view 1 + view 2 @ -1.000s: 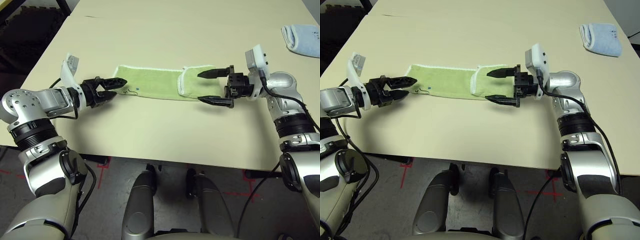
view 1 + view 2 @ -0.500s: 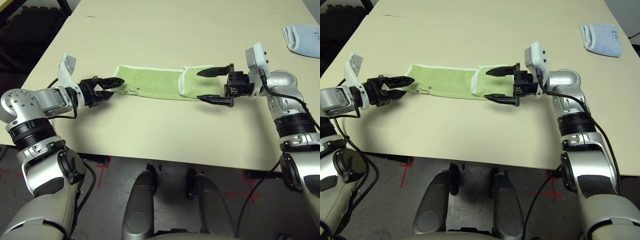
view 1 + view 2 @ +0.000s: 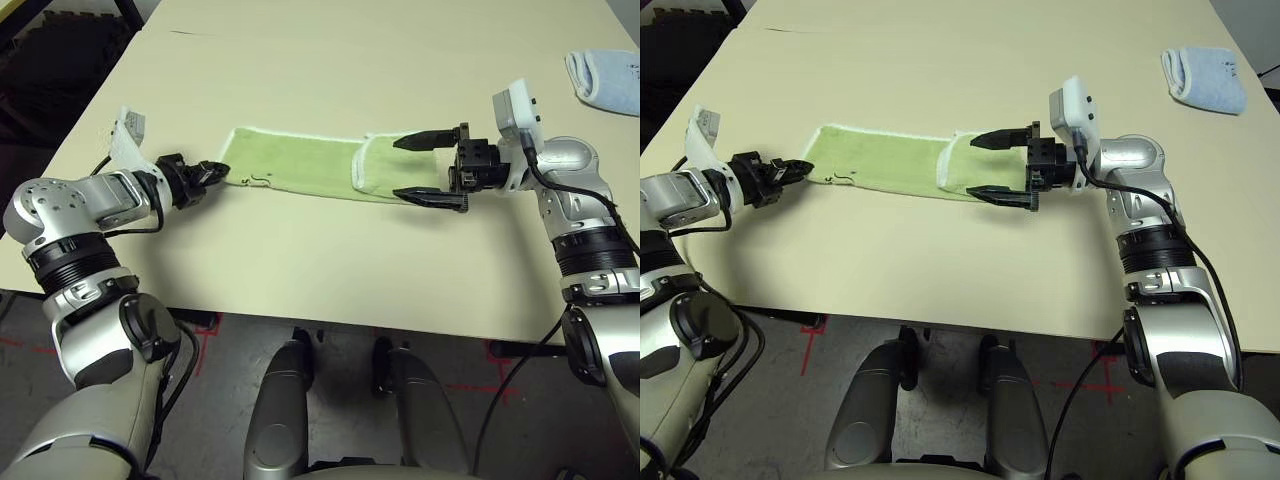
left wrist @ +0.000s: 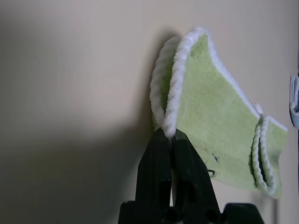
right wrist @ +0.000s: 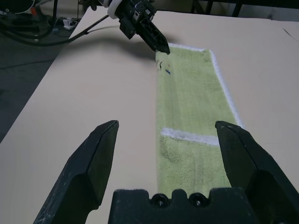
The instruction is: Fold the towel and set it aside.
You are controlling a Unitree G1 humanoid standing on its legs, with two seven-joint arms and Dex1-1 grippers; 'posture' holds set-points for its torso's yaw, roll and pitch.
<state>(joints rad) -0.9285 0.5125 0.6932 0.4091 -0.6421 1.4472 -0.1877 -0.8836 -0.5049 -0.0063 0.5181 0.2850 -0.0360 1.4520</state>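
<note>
A long, light green towel (image 3: 300, 168) lies flat on the pale table (image 3: 330, 270), stretched out from the robot's left to its right. It has a white stitched edge along its far side and its ends. Its right end is folded back over itself, so a short flap lies on top there. Near its left end there is a bit of dark stitching.

The left gripper (image 3: 213, 172) is at the left end of the towel. Its two black fingers are pressed together on the white edge of the towel, and that corner is bunched up a little between them.

The right gripper (image 3: 423, 168) is at the folded right end of the towel. Its two fingers are wide apart, one above the far side of the flap and one above the near side. They hold nothing.

A pale blue folded towel (image 3: 603, 76) lies far off by the right back corner of the table, well apart from the green one.
</note>
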